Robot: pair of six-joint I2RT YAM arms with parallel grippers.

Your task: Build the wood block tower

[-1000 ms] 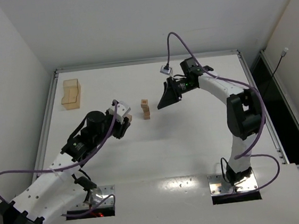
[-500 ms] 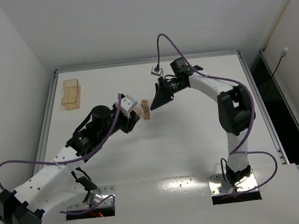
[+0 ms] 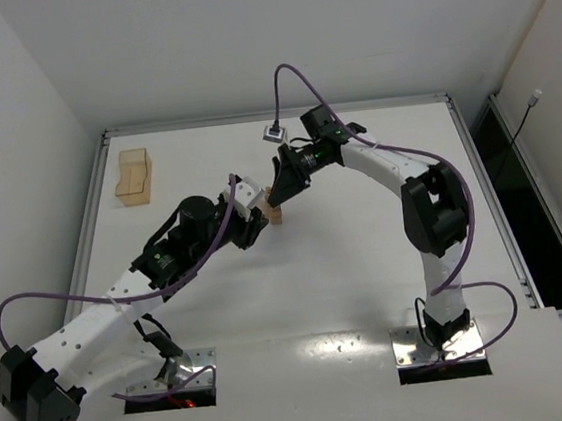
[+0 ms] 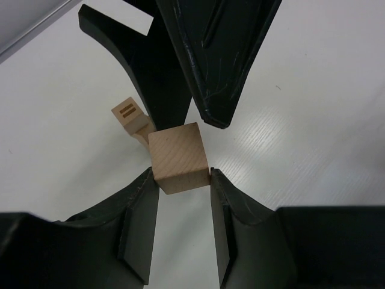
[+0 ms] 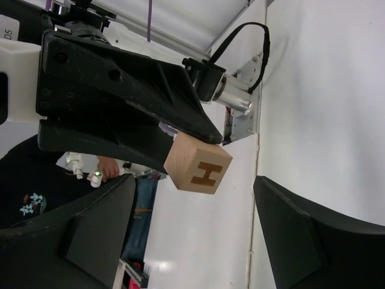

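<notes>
My left gripper (image 4: 180, 178) is shut on a light wooden cube (image 4: 179, 158), gripping its two sides at the fingertips. In the right wrist view the same cube (image 5: 197, 164) shows a brown H on one face. Just beyond it stands the wood block tower (image 4: 128, 115), a thin column with a marked top cube; from above, only its foot (image 3: 276, 215) shows. My right gripper (image 3: 277, 201) hangs over the tower from the far side, open. Its wide-spread fingers (image 5: 96, 226) hold nothing, and the held cube is a little ahead of their tips. My left gripper (image 3: 254, 216) is immediately left of the tower.
A larger pale tan wooden piece sits at the back left of the white table. A raised metal rail (image 3: 281, 114) runs along the table's far edge. Purple cables arc above both arms. The two grippers are very close together at the tower.
My left gripper has carried the cube right and away from the bases, up to the tower. My right gripper has swung left over the tower, and its jaws have narrowed slightly.
</notes>
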